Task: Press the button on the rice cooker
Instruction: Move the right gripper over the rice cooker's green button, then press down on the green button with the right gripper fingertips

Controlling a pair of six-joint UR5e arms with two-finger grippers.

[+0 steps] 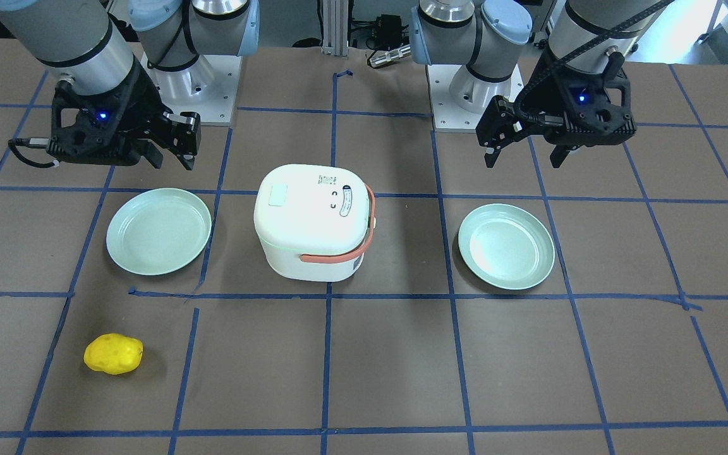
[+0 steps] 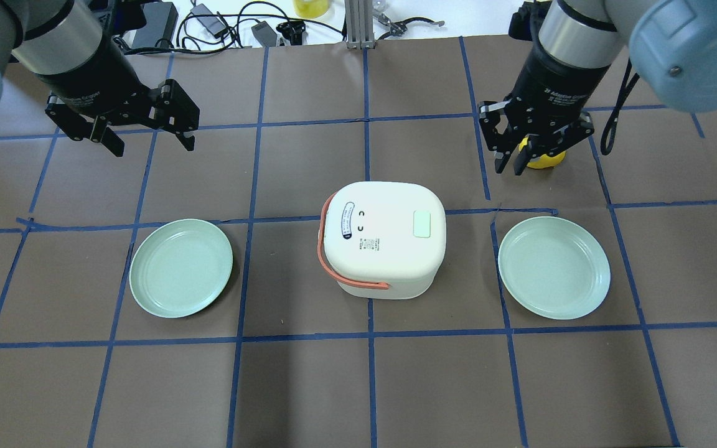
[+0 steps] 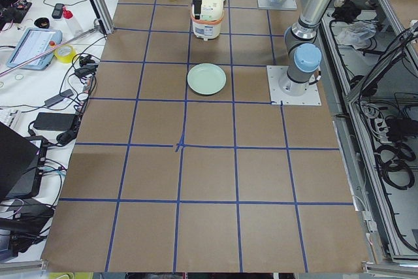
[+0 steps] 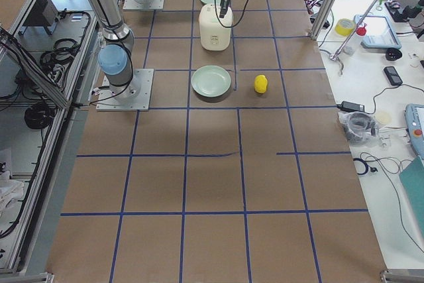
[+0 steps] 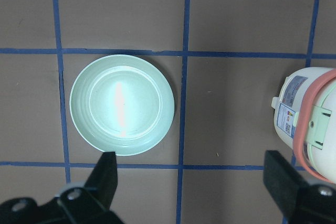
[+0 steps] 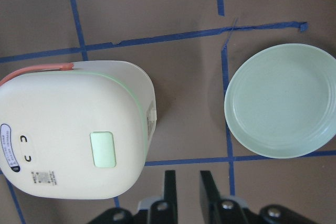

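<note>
So the button (image 2: 422, 223) sits flat on the cooker (image 2: 383, 267) lid, near the edge on the right arm's side and away from the orange handle (image 2: 326, 261). Nothing's touching it yet.

The right pincer (image 2: 510, 167) hangs up in the air off that same side of the cooker. Its fingers are pinched nearly together and hold nothing. The left pincer (image 2: 152, 146) is spread wide and empty, well off on the handle side.

Stuff I'd worry about:
- The button is a small target on a big plain lid. If the tip comes down a bit off, it just pokes bare lid.
- The cooker stands free on the bench (image 2: 358, 386). A slanted or sideways push could probably shove it toward the handle side, or rock it.
- Going down too hard on a closed tip could jam against the lid.
- If that button releases the lid (I'm guessing), the lid could pop up into the pincer.
</note>
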